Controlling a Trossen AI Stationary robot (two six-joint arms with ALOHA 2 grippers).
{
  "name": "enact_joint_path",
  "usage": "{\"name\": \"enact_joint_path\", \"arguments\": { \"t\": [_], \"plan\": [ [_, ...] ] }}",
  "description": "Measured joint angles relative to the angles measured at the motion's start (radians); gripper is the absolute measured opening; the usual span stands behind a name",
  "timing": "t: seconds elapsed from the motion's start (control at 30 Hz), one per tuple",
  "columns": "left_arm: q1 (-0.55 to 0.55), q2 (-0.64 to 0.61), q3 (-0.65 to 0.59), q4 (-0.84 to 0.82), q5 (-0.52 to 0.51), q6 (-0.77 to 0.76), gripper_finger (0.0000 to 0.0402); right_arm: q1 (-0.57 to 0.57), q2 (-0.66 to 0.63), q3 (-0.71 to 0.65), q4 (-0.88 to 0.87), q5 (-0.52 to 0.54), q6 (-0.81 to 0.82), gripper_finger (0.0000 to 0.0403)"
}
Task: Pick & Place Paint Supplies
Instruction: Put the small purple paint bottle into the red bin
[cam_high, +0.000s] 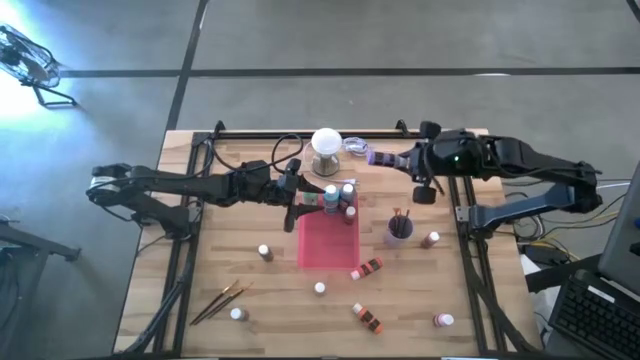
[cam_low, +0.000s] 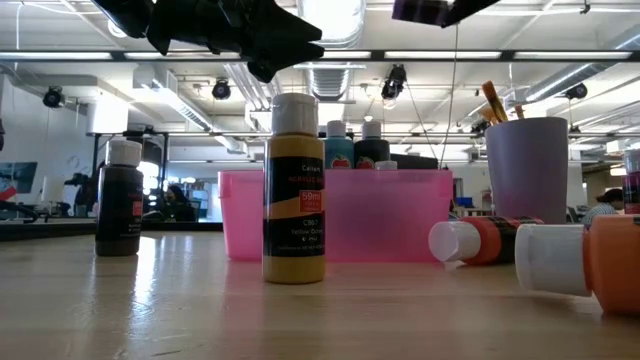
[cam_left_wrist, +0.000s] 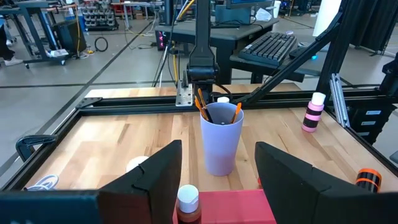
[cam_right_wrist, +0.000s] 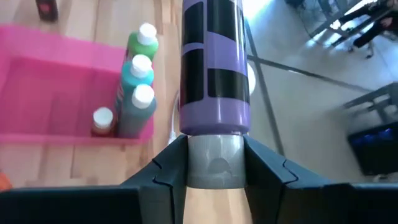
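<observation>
Inside pink tray (cam_high: 325, 245): upright paint bottles (cam_high: 338, 197).

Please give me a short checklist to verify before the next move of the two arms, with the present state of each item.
1. Right gripper holds the purple bottle by its cap: ok.
2. Left gripper open, above the bottles in the pink tray: ok.
3. Tray has free floor for the purple bottle: ok.
4. Brush cup upright beside tray: ok.
5. Loose brushes reachable: cannot tell.
</observation>
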Motion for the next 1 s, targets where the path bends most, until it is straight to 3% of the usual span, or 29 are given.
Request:
{"name": "enact_joint_path", "arguments": {
  "t": [0.33,0.63,0.77,1.0],
  "plan": [
    [0.000,0.000,0.000,0.000,0.000,0.000,0.0209,0.105,0.093,0.007,-0.012,0.031,-0.083,0.0110],
    [0.000,-0.001,0.000,0.038,0.000,-0.011,0.0209,0.130,0.146,0.009,-0.067,0.029,-0.025,0.0110],
    [-0.001,0.005,0.000,0.032,0.000,-0.127,0.0209,0.130,0.178,0.009,-0.100,0.021,-0.016,0.0110],
    [0.013,0.035,0.146,-0.241,0.000,-0.137,0.0209,0.130,0.289,0.054,-0.204,0.018,0.057,0.0110]
  ]
}}
